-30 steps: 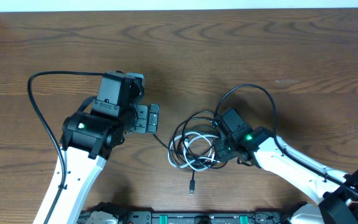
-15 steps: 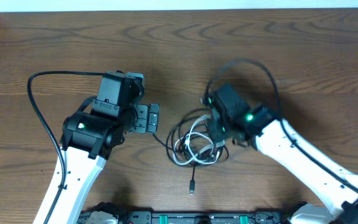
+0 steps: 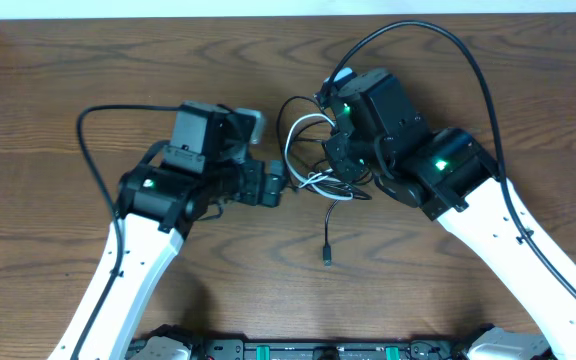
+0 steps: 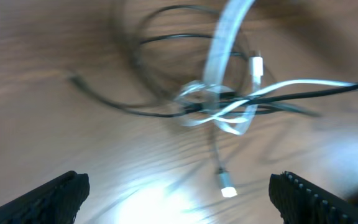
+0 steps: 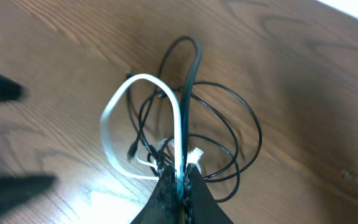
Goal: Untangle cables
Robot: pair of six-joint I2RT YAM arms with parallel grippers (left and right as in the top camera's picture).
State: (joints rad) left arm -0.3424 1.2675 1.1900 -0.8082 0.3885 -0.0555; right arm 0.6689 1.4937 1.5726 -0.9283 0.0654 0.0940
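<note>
white and black thin cables (image 3: 306, 165) hung in a loopy, bendy knot above the middle of the brown wooden table (image 3: 48, 80). the right gripper (image 5: 180, 182) was shut tight on the smooth white cable (image 5: 179, 127). the left gripper (image 4: 179, 186) was wide open just beside the knot, holding nothing. smooth wood stretched to the far edge.

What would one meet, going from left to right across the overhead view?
The left arm → the open left end effector → the tangled cables → the right arm.
</note>
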